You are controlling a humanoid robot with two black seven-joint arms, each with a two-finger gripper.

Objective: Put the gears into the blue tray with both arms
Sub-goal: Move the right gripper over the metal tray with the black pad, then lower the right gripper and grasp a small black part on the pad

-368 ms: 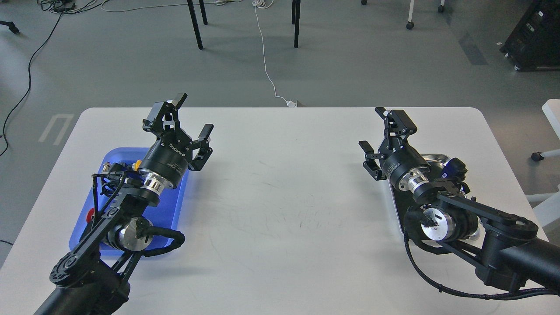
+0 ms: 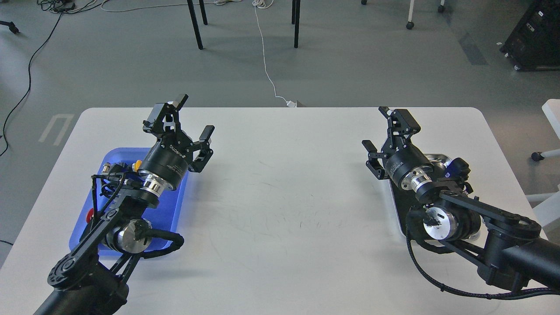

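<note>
The blue tray (image 2: 179, 203) lies at the table's left, mostly covered by my left arm. My left gripper (image 2: 189, 117) hangs open above the tray's far right corner, with nothing between its fingers. At the right, my right gripper (image 2: 379, 127) is open too and holds nothing, raised over the far end of a silver metal tray (image 2: 396, 214). No gears show; the arms hide most of both trays.
Push-button switches peek out in the blue tray: a red cap (image 2: 90, 214), a yellow one (image 2: 138, 164), a metal body (image 2: 105, 166). The white table (image 2: 284, 197) spreads between the arms. Chair legs (image 2: 194, 24) and a white cable (image 2: 267, 70) lie on the floor beyond.
</note>
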